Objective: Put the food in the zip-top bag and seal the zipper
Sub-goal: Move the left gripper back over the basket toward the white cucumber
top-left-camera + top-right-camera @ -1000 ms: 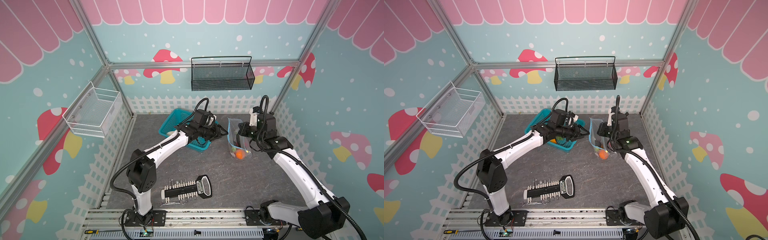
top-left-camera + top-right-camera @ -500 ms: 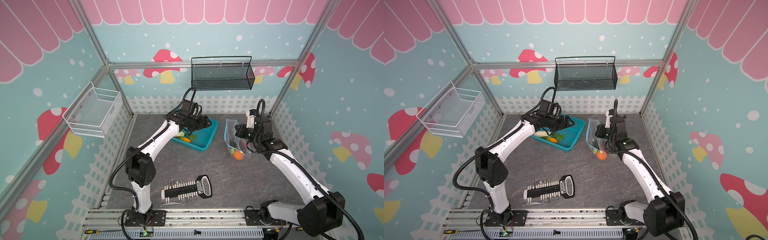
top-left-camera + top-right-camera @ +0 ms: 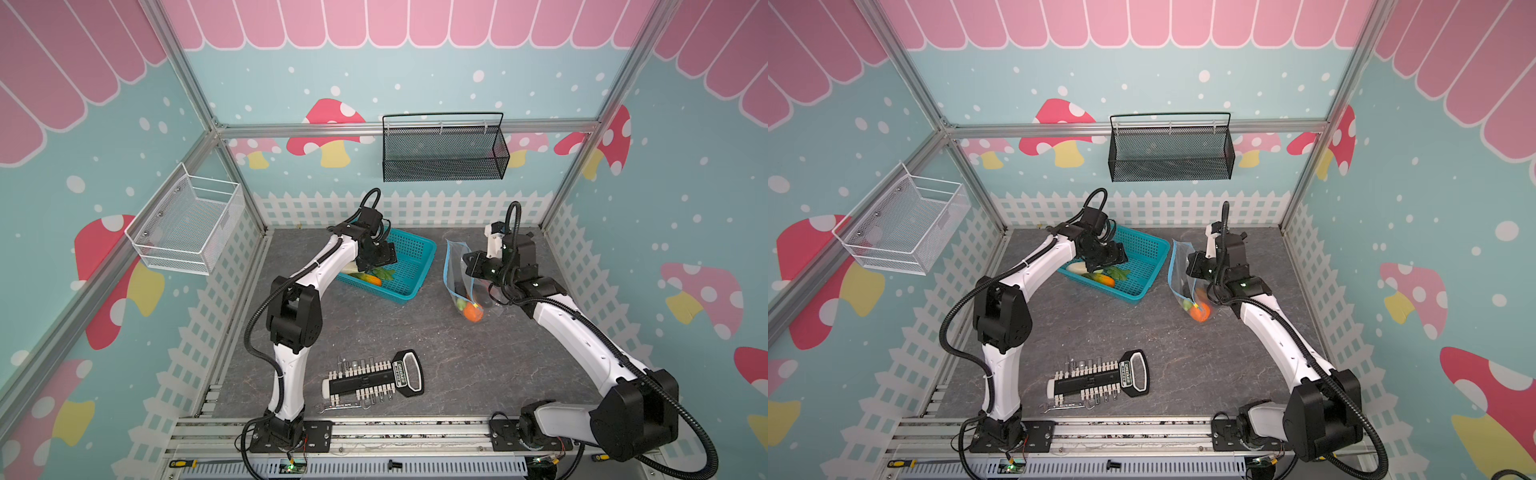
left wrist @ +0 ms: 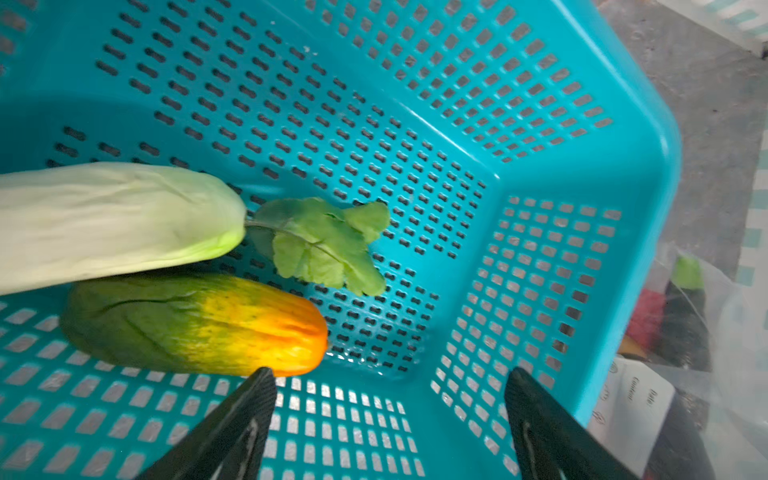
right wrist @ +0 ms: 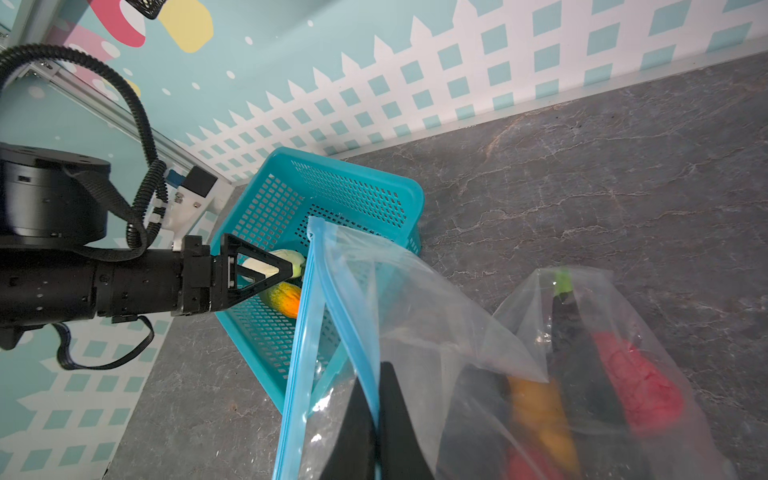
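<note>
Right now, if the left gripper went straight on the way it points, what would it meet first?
Probably the teal basket floor: the open left gripper points down into it, and the orange-green piece lies beside one finger, outside the gap. Depth is unclear.

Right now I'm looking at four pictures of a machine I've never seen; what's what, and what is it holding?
It is a robot: two white arms mounted by a grey table. Two pictures look down on everything from above; the other two come from a camera on each wrist. The left arm hangs over a teal basket, jaws open and empty, above a toy cabbage, a green-orange fruit and a leaf. The right arm has its jaws shut on the blue zipper of a clear zip-top bag, open, with toy food already inside. A black tool-bit holder lies near the front.
</note>
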Motion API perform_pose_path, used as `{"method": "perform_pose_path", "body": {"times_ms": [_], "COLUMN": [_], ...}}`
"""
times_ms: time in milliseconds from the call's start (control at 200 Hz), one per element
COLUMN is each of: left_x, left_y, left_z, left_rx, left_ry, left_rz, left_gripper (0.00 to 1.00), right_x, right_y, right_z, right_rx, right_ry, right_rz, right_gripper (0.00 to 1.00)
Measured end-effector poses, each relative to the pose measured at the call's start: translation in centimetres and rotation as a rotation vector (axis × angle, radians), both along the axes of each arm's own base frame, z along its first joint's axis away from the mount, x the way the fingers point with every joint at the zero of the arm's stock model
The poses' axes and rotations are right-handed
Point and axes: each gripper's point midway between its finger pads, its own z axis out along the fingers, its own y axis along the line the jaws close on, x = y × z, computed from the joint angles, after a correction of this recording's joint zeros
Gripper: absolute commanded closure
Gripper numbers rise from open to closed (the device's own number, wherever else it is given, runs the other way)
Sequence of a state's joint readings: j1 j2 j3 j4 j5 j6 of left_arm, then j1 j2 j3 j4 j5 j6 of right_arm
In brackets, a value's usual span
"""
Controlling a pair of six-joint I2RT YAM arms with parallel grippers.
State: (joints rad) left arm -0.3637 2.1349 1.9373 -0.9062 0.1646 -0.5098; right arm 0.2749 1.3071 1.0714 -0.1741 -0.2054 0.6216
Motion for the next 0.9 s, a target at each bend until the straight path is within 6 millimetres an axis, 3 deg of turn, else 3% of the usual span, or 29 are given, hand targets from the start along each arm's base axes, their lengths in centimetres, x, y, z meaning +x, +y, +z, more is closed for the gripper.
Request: {"method": "perform_pose_path", "body": {"times_ms": [500, 900], "left_x": [5.4, 6.1], "left_y": [6.8, 6.8], "left_z": [-4.2, -4.0], "left_rx": [0.088, 0.072], "left_ry": [0.018, -0.002], "left_rz": [0.187, 0.206], "left_gripper": [0.11, 0.06], "right_x": [0.4, 0.6], "right_y": [0.6, 0.8], "right_z": [-0.7, -1.2], "right_rx": [0.01, 0.013], "right_ry": [0.014, 0.026], "right_rz": [0.024, 0.028], "right_gripper": [0.98, 0.98]}}
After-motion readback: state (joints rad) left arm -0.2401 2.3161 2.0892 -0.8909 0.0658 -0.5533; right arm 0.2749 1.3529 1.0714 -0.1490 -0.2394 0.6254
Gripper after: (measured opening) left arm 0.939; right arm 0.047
